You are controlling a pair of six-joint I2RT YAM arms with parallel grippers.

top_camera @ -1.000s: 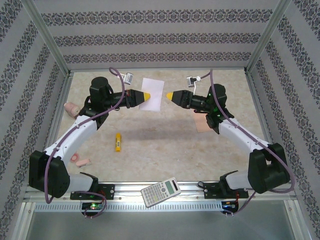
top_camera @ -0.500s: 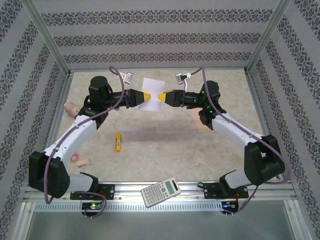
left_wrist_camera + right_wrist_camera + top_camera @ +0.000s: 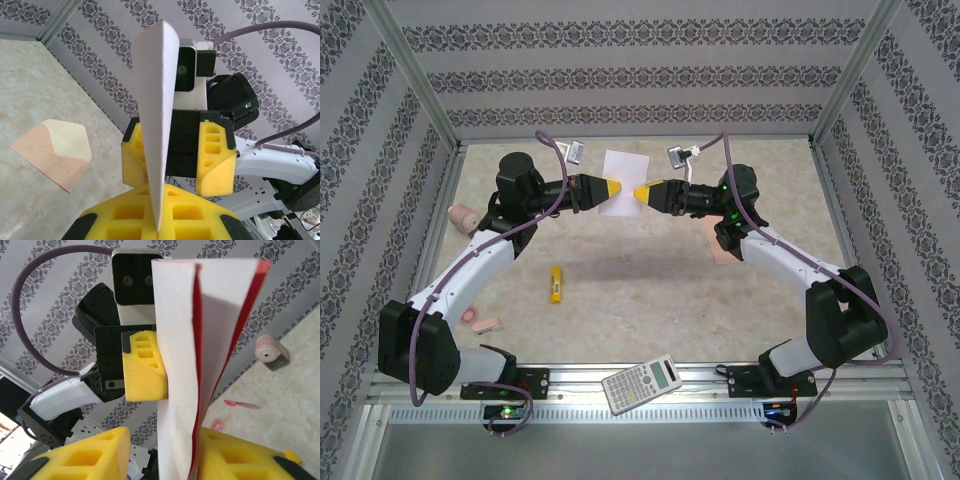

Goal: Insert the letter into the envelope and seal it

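Holding the folded letter (image 3: 625,168) up in the air over the table (image 3: 650,290), clamped tight in the left pincer (image 3: 614,190). Straddling its opposite edge with the right pincer (image 3: 641,194), jaws apart, a gap showing on one side. Best to pinch both layers squarely, close gently, avoid tugging against the other grip or creasing the fold. Lying well below on the table: the envelope (image 3: 52,152), flap open.
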